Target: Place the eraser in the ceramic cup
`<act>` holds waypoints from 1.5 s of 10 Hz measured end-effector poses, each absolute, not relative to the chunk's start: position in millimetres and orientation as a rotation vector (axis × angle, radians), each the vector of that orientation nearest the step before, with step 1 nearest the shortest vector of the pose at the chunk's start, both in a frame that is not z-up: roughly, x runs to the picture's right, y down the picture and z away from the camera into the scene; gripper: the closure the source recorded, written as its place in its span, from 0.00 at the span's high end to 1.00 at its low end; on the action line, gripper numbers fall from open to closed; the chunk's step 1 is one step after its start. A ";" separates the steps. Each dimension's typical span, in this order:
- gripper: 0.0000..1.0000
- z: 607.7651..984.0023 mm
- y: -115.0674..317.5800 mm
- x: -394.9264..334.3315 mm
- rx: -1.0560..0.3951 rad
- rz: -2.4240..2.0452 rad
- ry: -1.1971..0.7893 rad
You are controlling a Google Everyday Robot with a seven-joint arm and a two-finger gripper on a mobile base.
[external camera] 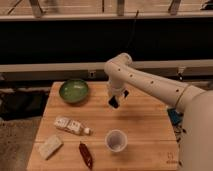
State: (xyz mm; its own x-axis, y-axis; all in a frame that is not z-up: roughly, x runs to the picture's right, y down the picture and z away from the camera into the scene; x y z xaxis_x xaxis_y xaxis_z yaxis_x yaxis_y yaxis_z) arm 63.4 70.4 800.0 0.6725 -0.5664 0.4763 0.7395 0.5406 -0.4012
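The eraser [114, 103], a small black block, is pinched in my end effector [116, 101], which is closed on it above the middle of the tabletop [150, 120]. The white cup [115, 140] stands upright nearer the front edge, apart from the eraser. The tabletop is pale wooden planks. It also carries a green bowl [74, 91], a small bottle [71, 126] lying on its side, a beige sponge [50, 147] and a red pepper [86, 155]. Behind it runs a dark wall crossed by pale rails.
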 end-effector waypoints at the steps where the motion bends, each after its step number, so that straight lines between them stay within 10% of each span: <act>1: 0.00 791.8 75.6 68.5 -0.623 -0.794 -0.302; 15: 0.00 714.2 111.4 79.4 -0.603 -0.850 -0.317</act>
State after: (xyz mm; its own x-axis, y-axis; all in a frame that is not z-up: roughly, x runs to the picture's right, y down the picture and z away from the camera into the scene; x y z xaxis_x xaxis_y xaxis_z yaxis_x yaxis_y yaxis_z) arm 79.4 111.4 714.2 0.6279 -0.6049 0.4898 0.7779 0.5088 -0.3689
